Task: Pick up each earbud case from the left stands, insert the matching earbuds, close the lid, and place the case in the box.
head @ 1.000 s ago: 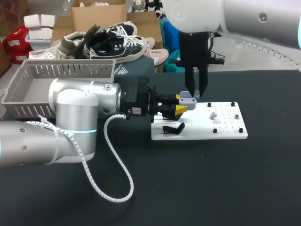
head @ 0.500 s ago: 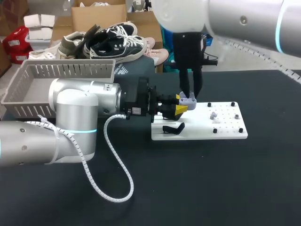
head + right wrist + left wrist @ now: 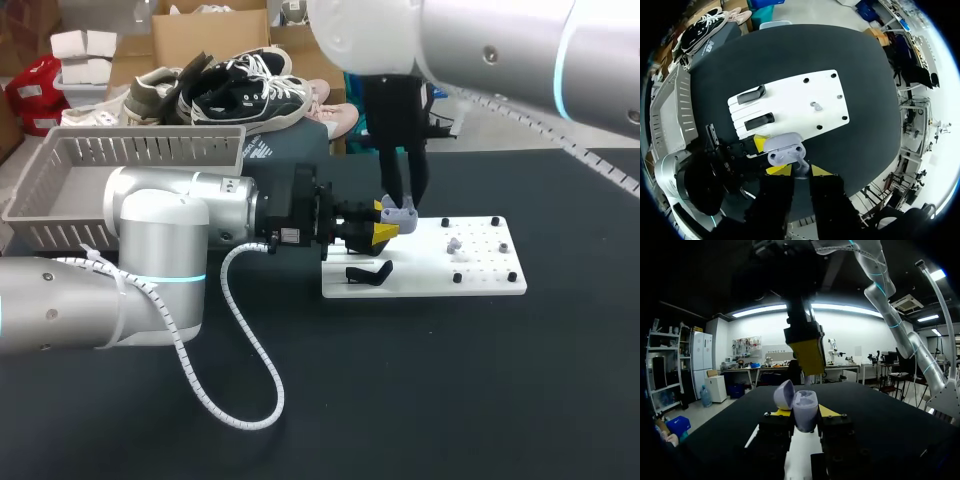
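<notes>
Case [image 3: 785, 149] in left claw [image 3: 805, 415], earbud [image 3: 801, 167] above

You had bright, even overhead light: the matte black surface [image 3: 450, 380] showed scarcely a shadow and the white rectangular board [image 3: 487, 284] shone. At the left wrist, ceiling strips glared behind the dark right tool, the left tool's pale lavender earbud case [image 3: 804, 408] well lit. The right tool [image 3: 800, 170] sat shadowed around its small lavender earbud [image 3: 800, 164].
</notes>
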Robot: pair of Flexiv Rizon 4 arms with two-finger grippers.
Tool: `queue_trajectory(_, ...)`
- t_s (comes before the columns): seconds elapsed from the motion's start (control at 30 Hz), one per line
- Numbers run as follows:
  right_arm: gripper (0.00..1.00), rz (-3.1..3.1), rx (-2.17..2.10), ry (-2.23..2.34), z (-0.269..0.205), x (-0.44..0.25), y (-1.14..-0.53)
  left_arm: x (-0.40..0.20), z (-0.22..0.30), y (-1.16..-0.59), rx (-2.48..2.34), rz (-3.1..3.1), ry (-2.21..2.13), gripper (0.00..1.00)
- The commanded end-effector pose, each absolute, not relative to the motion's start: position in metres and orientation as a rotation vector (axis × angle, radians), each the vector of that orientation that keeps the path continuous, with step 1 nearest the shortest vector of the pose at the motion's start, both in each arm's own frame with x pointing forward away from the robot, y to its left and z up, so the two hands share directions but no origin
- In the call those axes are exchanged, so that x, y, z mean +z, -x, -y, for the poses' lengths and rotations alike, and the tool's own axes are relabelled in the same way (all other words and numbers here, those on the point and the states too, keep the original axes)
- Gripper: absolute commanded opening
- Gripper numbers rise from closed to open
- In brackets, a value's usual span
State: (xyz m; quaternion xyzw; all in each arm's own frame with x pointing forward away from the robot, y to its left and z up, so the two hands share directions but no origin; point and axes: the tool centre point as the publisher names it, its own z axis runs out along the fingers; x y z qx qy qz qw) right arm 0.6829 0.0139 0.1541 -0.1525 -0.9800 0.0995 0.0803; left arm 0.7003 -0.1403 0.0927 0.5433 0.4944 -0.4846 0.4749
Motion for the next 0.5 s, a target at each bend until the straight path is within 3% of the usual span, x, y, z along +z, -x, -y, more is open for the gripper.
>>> queue_trajectory(0.03, 0.00, 2.924, 0.313, 0.458, -0.0152, 0.1531, -0.6870, 0.0923, 0.1404, -0.7019, -1.189, -1.206, -1.332, 0.00)
queue_trajectory(0.5, 0.00, 2.914, 0.317, 0.456, -0.0121, 0.1469, -0.6887, 0.0923, 0.1404, -0.7019, -1.189, -1.206, -1.332, 0.00)
